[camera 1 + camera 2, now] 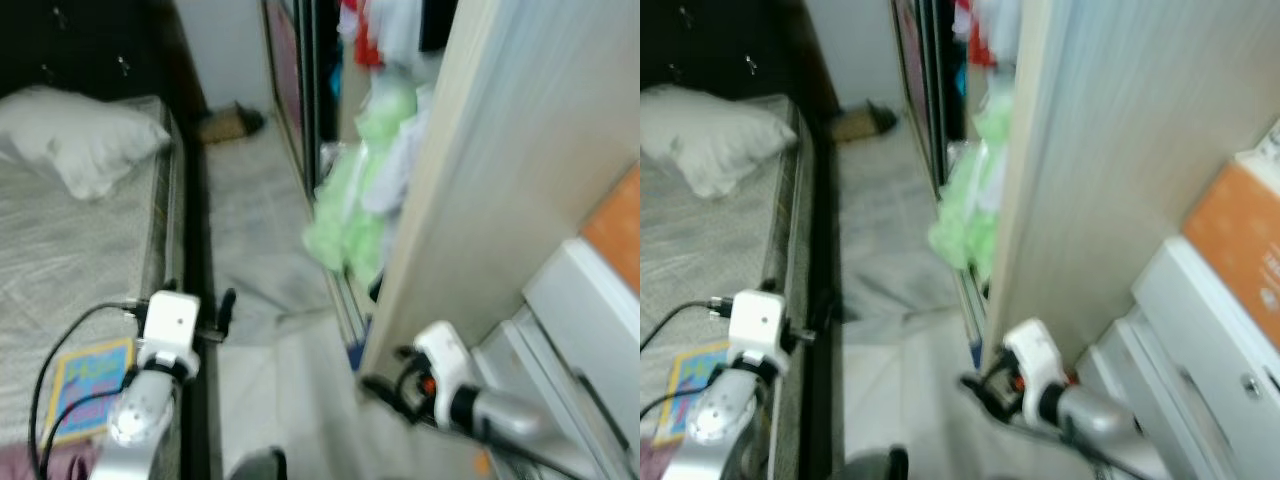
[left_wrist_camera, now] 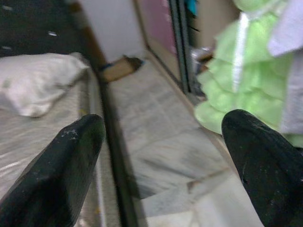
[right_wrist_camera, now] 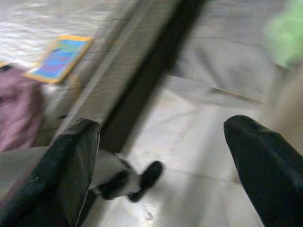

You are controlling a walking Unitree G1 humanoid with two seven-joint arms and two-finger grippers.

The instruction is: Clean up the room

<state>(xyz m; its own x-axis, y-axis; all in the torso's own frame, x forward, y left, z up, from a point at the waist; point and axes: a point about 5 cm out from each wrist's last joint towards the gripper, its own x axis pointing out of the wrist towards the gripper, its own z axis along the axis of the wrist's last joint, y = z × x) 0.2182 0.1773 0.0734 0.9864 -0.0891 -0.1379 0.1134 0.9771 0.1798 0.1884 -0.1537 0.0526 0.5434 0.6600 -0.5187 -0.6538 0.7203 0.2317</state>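
Both grippers empty, so judging by that the robot is btwn pickups, scanning the room for sth to tidy. Left gripper has its fingers wide apart, nothing btwn them; it hangs over the bed edge, w/ the aisle floor ahead of it. Right gripper likewise spread wide and holding nothing, low beside the wardrobe door, pointing down at floor tiles. Candidates for cleanup: colourful book lying on the mattress just behind/beside the left gripper, w/ a purple cloth next to it; white pillow well ahead of left gripper at the head of the bed; green garments spilling out of the wardrobe ahead of right gripper; a small brown item on the floor far ahead, too blurred to ID. Views are blurry. Next move prob needs picking one target, e.g. the book as nearest, then turning left arm back toward it and lowering over it before closing.
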